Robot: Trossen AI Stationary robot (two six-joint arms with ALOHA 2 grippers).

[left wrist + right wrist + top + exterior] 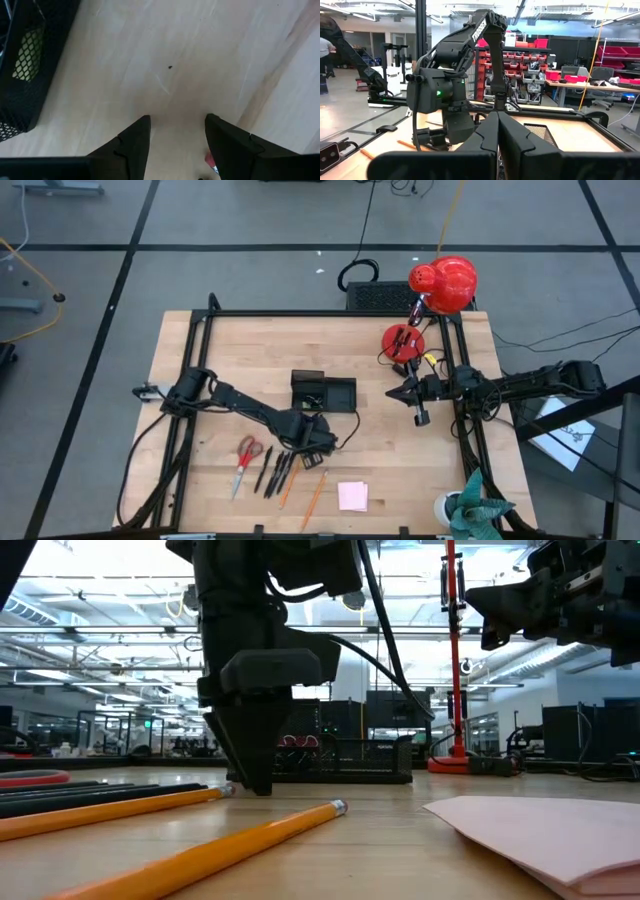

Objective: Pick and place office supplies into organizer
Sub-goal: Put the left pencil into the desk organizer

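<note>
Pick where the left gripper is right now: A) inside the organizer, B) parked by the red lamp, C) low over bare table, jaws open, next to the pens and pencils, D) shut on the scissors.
C: the left gripper hangs low with jaws apart and only bare table between them, just right of the pens, in front of the organizer.

Wooden bench [250, 345] with black frame rails. Red lamp [445, 283] at far right corner, its round red base [403, 340] on the bench just near of it. Green plant-like object [480, 505] at near right corner. Grey floor [250, 220] with black lines around.
</note>
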